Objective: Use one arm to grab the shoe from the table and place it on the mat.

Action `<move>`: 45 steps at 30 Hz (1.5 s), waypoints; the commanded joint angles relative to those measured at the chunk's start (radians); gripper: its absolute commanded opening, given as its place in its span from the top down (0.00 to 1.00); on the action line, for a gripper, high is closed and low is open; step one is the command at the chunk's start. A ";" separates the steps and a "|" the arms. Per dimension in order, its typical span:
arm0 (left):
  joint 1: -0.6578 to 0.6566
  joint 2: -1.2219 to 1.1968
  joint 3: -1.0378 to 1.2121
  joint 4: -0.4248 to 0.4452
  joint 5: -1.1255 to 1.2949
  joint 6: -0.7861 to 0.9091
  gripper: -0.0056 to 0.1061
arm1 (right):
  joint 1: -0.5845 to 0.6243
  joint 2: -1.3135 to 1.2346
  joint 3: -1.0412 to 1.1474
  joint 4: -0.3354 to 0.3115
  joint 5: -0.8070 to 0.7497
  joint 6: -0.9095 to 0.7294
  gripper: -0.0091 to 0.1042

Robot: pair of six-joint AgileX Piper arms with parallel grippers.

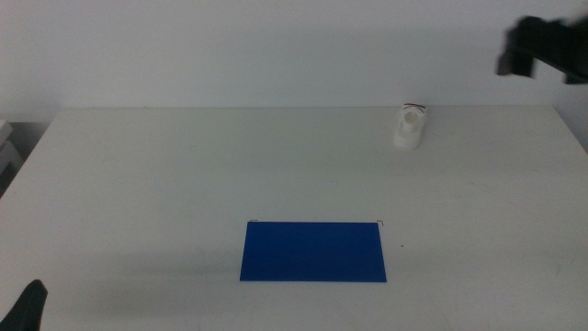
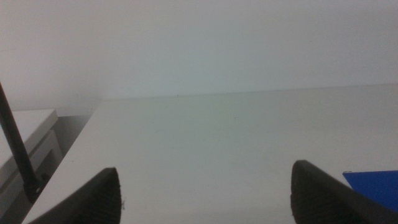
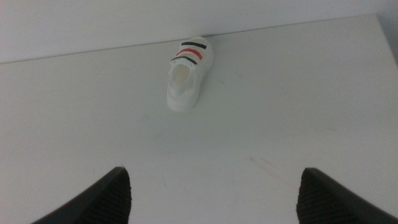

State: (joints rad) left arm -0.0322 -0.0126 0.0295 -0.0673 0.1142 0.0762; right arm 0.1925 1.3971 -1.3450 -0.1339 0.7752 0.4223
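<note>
The mat (image 1: 313,251) lies flat on the table (image 1: 138,175), near the front and about in the middle. The shoe (image 1: 409,127) sits far back on the right, well apart from the mat. It seems to stand close to the table's back edge.

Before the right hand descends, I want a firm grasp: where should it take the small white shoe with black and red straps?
Probably across the small white strapped shoe's narrow middle, from above, jaws on its long sides; it rests upright, opening facing the open right hand.
</note>
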 commanded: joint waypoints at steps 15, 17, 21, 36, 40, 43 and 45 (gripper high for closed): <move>-0.004 -0.013 0.007 -0.010 -0.081 -0.005 0.11 | 0.071 0.646 -0.835 -0.096 0.235 0.164 0.11; -0.004 -0.013 0.007 -0.010 -0.081 -0.005 0.11 | 0.071 0.678 -0.872 -0.096 0.253 0.164 0.11; -0.004 -0.013 0.007 -0.010 -0.081 -0.005 0.11 | 0.071 0.698 -0.877 -0.088 0.250 0.164 0.11; -0.004 -0.013 0.007 -0.010 -0.081 -0.005 0.11 | 0.062 0.711 -0.878 -0.136 0.260 0.274 0.11; -0.004 -0.013 0.007 -0.010 -0.081 -0.005 0.11 | 0.060 0.758 -0.906 -0.181 0.319 0.372 0.11; -0.004 -0.013 0.007 -0.010 -0.081 -0.005 0.11 | 0.060 0.802 -0.964 -0.174 0.333 0.386 0.11; -0.004 -0.013 0.007 -0.010 -0.081 -0.005 0.11 | 0.060 0.831 -1.009 -0.167 0.332 0.391 0.11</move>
State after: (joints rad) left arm -0.0322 -0.0126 0.0295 -0.0673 0.1142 0.0762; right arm 0.2634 2.2798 -2.2910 -0.2698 1.1303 0.8051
